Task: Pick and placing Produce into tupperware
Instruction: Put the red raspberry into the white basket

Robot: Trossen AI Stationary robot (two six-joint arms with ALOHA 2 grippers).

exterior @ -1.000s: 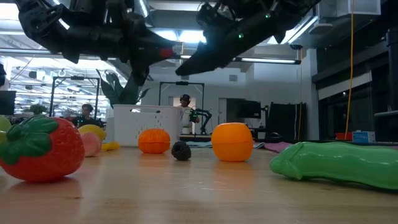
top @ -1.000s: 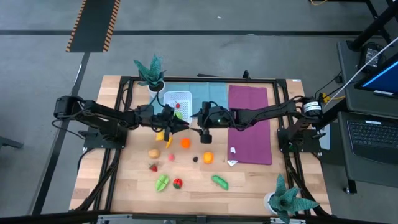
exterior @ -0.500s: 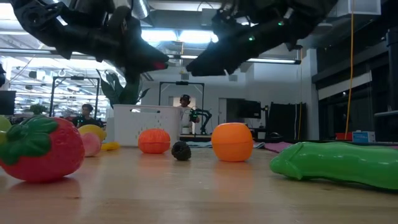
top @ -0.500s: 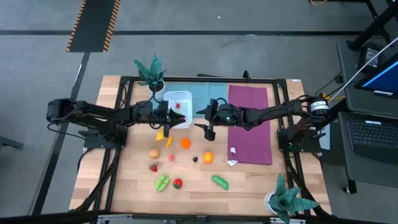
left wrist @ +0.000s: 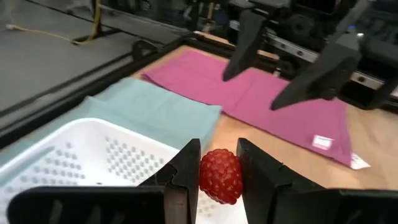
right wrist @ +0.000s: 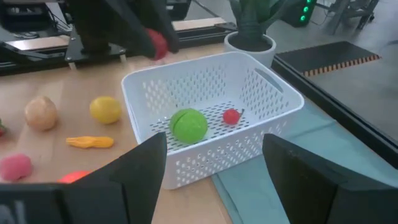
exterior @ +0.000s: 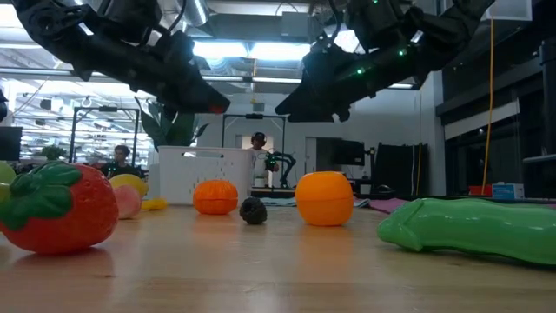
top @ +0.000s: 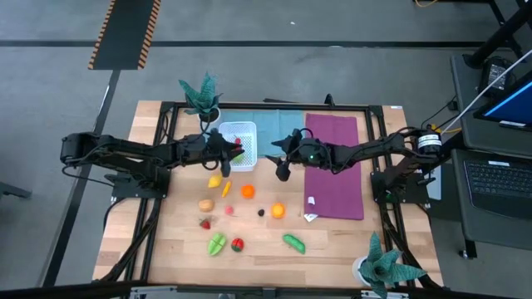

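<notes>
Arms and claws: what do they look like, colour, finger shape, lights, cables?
Both arms are dark, near-black, slim and jointed, with black cables along the links. The left claw has two flat, dark fingers with squared tips. The right claw has wide, black, blocky fingers. Small green lights glow on the right arm.

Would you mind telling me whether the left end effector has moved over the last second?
Yes. In the high view the left end effector, holding a raspberry, has moved from the wood beside the tupperware to above its edge.

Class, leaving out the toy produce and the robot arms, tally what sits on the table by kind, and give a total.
Potted plants: 2
Cloths: 2
Tupperware: 1
Total: 5
</notes>
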